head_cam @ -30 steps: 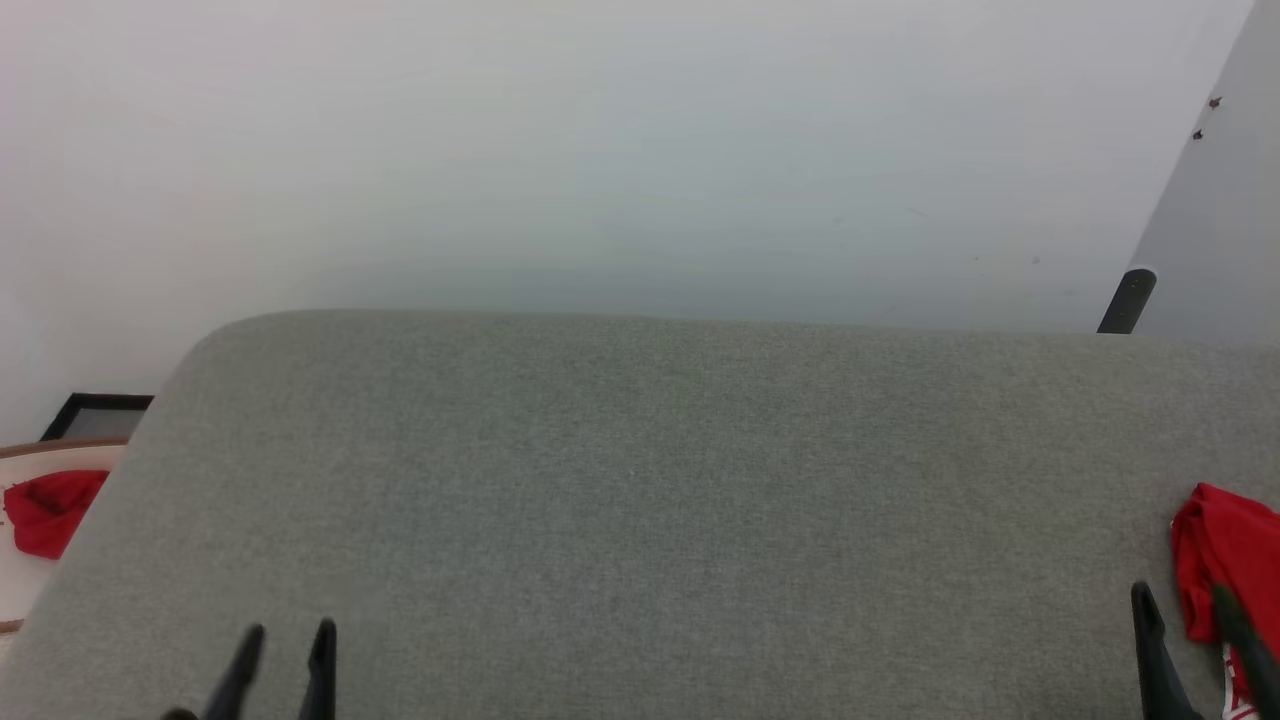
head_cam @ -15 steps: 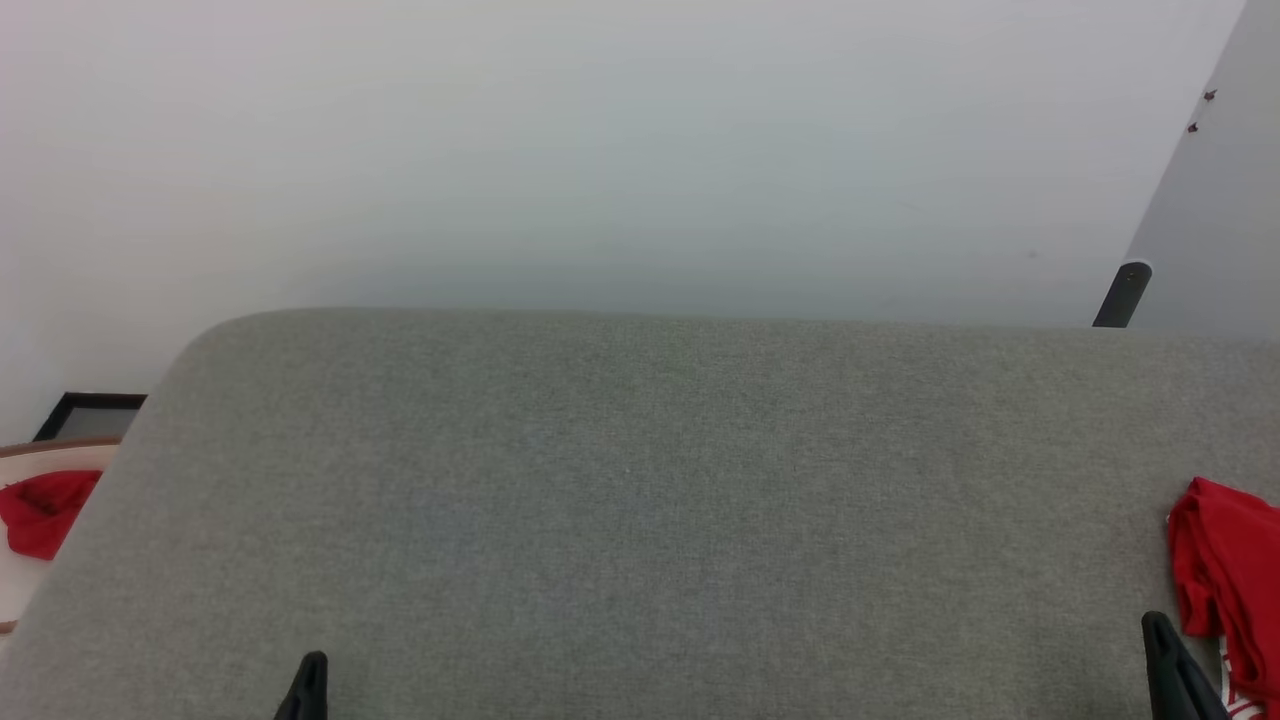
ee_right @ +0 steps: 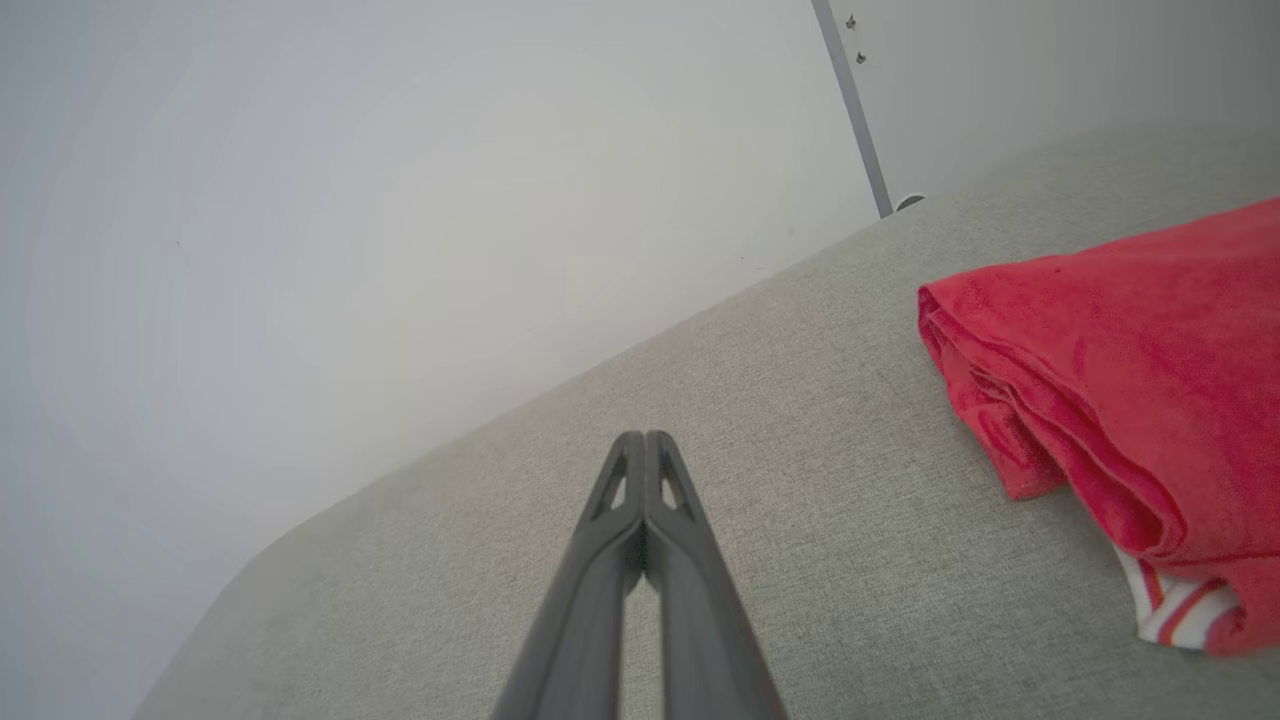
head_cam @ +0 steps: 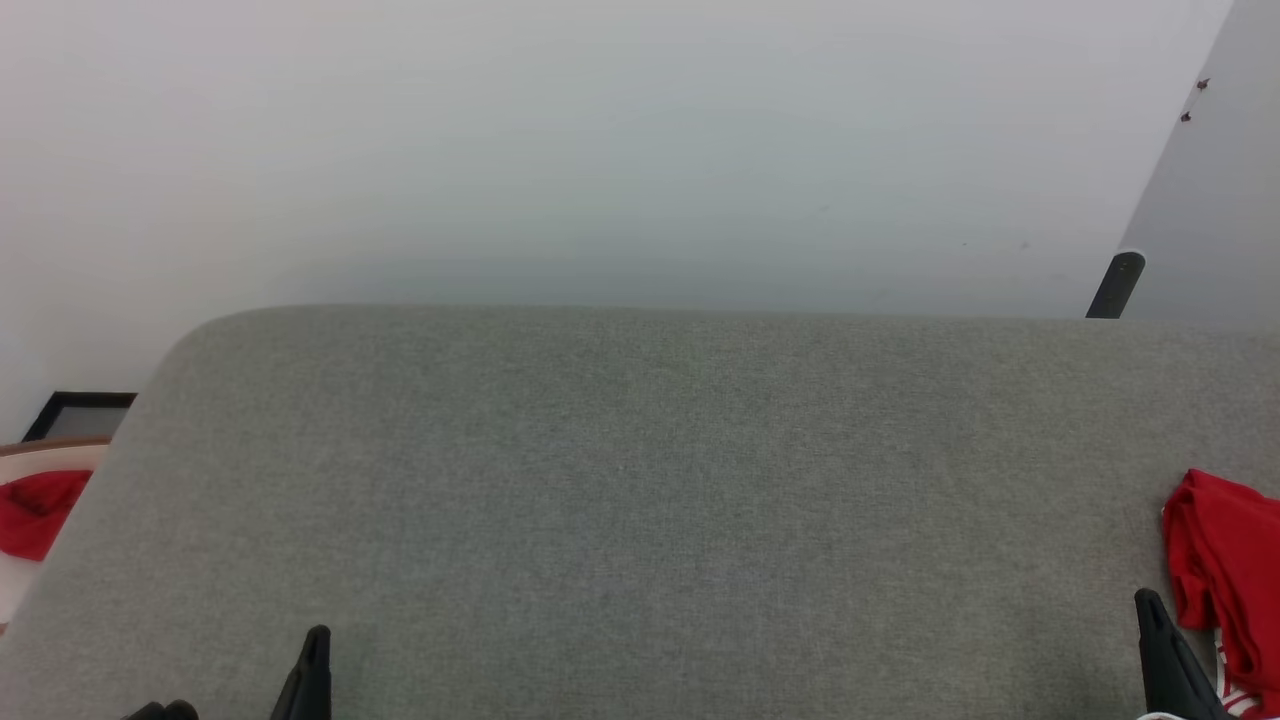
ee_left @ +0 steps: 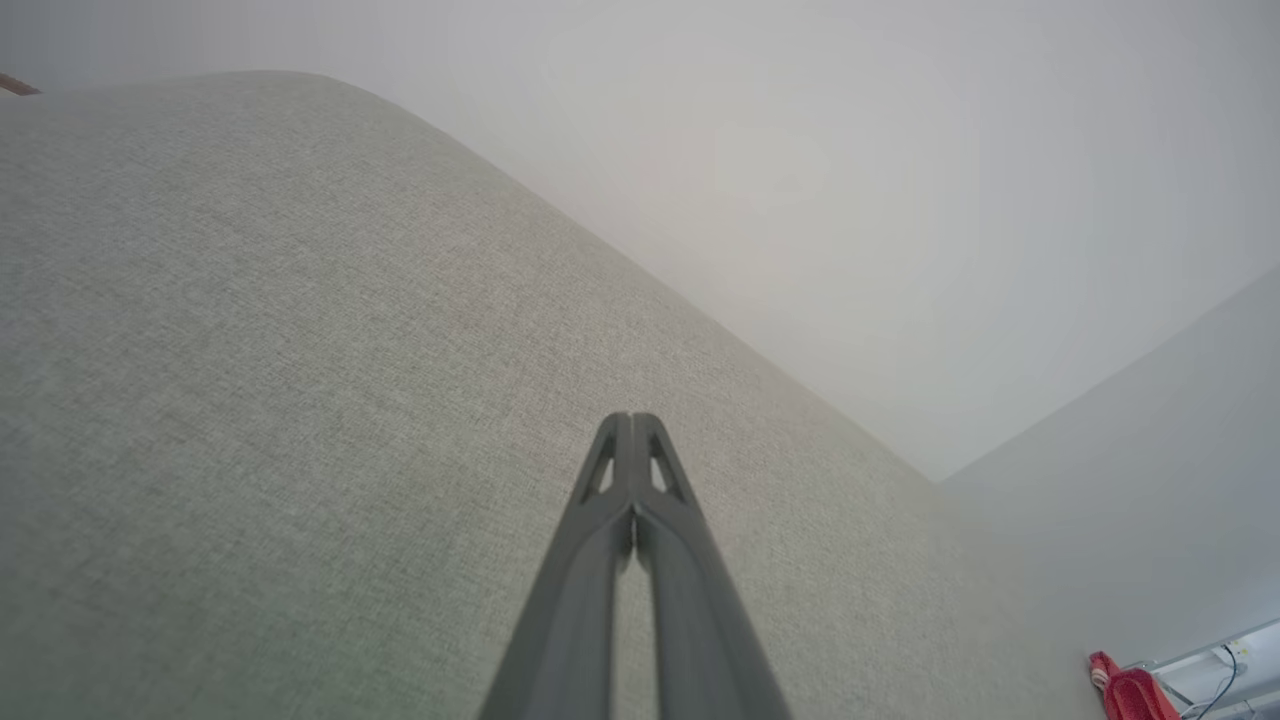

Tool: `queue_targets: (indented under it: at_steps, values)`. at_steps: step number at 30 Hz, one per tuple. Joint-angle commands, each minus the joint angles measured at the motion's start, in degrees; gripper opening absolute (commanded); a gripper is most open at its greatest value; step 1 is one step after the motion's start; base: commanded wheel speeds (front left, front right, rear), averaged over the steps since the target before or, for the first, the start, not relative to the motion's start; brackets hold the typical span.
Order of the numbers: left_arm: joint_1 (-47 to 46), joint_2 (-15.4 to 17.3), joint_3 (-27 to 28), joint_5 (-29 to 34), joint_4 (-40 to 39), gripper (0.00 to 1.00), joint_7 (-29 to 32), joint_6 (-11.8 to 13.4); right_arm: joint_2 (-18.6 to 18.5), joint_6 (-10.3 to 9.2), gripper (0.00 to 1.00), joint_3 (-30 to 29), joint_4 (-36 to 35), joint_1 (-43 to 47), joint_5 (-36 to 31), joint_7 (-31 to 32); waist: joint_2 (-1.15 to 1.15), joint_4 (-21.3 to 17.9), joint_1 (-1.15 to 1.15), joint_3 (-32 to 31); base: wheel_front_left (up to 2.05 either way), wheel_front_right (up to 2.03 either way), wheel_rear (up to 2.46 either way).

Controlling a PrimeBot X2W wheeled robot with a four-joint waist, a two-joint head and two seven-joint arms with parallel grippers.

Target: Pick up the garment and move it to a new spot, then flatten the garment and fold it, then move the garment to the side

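Big grey fabric surface [head_cam: 640, 480] up against a pale wall [head_cam: 600, 150]. The red shirt [ee_right: 1130, 400] lies bunched in folds at the surface's right edge, with a bit of red-and-white striped trim poking out underneath. The left fingers [ee_left: 632, 432] and right fingers [ee_right: 645, 445] are both pressed together, holding nothing, over the surface's near edge. The right ones are just beside the shirt.

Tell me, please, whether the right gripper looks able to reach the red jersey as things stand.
Probably yes: the right gripper, jaws shut, sits beside the red jersey on the grey cushion, nothing between them.
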Motion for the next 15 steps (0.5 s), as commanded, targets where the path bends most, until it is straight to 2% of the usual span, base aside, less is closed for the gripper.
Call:
queue_targets:
  at_steps: [1,15]
  values:
    - [-1.6,0.2,0.5,-1.5,-0.6,0.00,0.3,-0.4,-0.2,0.00,0.00,-0.4,-0.4,-1.7,1.7,0.3,0.00,0.0,0.00,0.0,0.00,0.00,0.00]
    - [-4.1,-1.6,1.7,-10.4,0.4,0.00,3.2,-0.7,0.7,0.00,0.00,-0.5,1.3,-4.2,12.3,2.7,0.00,-0.6,0.00,0.6,0.00,0.00,0.00]
